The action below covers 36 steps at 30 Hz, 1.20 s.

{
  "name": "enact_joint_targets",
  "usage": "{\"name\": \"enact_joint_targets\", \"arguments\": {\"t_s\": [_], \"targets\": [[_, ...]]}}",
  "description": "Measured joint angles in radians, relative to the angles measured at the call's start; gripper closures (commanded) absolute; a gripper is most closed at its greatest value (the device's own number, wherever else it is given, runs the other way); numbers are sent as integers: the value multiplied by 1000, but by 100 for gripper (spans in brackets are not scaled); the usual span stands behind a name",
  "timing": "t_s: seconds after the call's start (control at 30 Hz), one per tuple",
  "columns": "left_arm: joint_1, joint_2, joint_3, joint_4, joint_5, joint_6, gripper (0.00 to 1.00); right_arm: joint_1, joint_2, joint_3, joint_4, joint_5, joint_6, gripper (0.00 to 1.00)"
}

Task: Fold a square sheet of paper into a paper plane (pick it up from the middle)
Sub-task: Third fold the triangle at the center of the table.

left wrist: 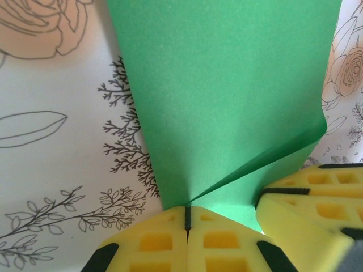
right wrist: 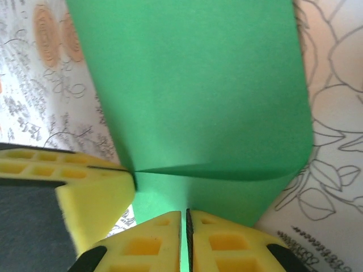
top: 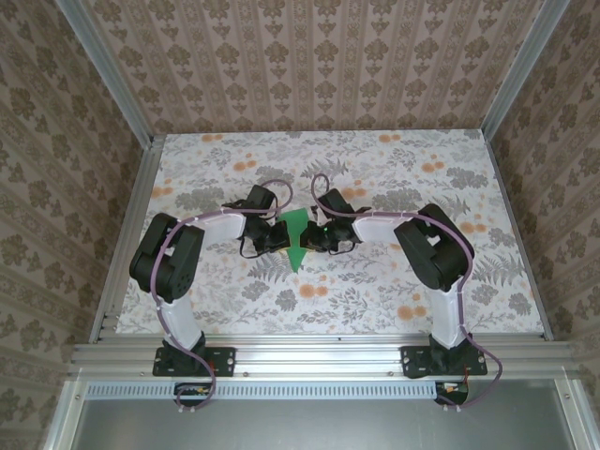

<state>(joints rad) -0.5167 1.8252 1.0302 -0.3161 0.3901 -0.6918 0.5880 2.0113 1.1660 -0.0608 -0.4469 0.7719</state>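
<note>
Patterned walls (top: 281,66) ring the floral bench (top: 394,291). At its centre, left gripper (left wrist: 187,218) from 9 o'clock pinches, and right gripper (right wrist: 186,218) from 3 o'clock sits slightly open at, the green paper (top: 297,239), creased, tapering toward 6 o'clock.

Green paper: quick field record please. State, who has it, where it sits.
item: green sheet, partly folded, narrowing to a point toward the arm bases
fold: one raised crease across it, seen from both wrist views
left tool: shut on the sheet's edge
right tool: slightly open at the sheet's edge
location: between the two tools, mid-table, over the floral tabletop
lifted or resting: cannot tell
</note>
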Motion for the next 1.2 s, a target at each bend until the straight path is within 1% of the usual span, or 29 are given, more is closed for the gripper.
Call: {"name": "enact_joint_targets", "arguments": {"t_s": [0.07, 0.27, 0.33, 0.4, 0.53, 0.63, 0.8, 0.97, 1.2], "targets": [[0, 2, 5, -6, -2, 5, 98, 0, 2, 0, 1, 3, 21, 87], [-2, -1, 6, -4, -2, 14, 85, 2, 3, 0, 1, 22, 97, 87], [-5, -21, -6, 12, 3, 13, 82, 3, 3, 0, 1, 31, 118, 87], [-10, -68, -40, 42, 16, 5, 81, 6, 3, 0, 1, 42, 135, 87], [-31, -167, -126, 119, 45, -30, 81, 11, 0, 0, 1, 64, 172, 88], [-55, -197, -180, 161, 64, -56, 81, 13, 0, 0, 1, 77, 196, 88], [-87, -194, -217, 175, 87, -73, 84, 13, -1, 0, 1, 82, 224, 88], [-84, -163, -217, 175, 84, -76, 88, 13, -1, 0, 1, 83, 235, 88], [-82, -116, -200, 145, 74, -76, 91, 12, -1, 4, -2, 85, 251, 88]]}}
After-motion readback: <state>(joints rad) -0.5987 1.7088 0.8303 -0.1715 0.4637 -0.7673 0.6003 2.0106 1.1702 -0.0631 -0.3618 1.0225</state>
